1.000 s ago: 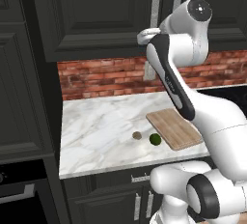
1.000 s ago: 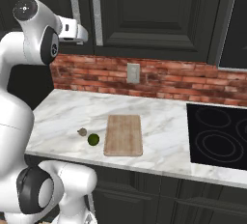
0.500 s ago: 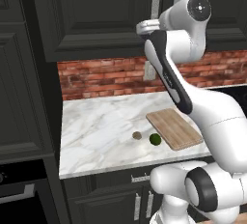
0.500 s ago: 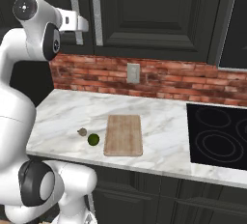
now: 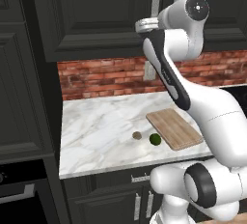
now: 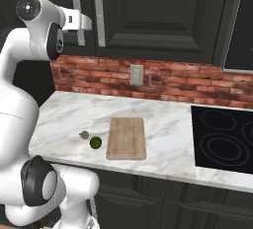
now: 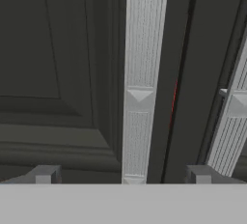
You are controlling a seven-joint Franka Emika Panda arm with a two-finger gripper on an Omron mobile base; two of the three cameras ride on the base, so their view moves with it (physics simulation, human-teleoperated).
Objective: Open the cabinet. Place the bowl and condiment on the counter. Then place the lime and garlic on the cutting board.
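The dark cabinet (image 5: 111, 15) has both doors closed, so the bowl and condiment are hidden. My gripper (image 7: 121, 175) is open and level with the lower end of the left door's silver handle (image 7: 140, 73), which stands between the two fingertips (image 7: 44, 175) without touching them. The right door's handle (image 7: 236, 107) is off to the side. A thin red line shows in the gap between the doors. On the marble counter (image 5: 101, 126) the lime (image 5: 155, 139) and the garlic (image 5: 137, 135) lie just left of the cutting board (image 5: 173, 128). The right base view shows the gripper (image 6: 83, 23), the lime (image 6: 96, 142), the garlic (image 6: 84, 134) and the board (image 6: 127, 137).
A black stovetop (image 6: 222, 139) lies right of the counter. The brick backsplash carries a wall outlet (image 6: 136, 74). A tall dark side cabinet (image 5: 24, 97) stands at the counter's left end. Low drawers (image 6: 163, 198) run under the counter.
The hand has risen a little and moved closer to the cabinet doors, onto the left handle. Lime, garlic and board have not moved.
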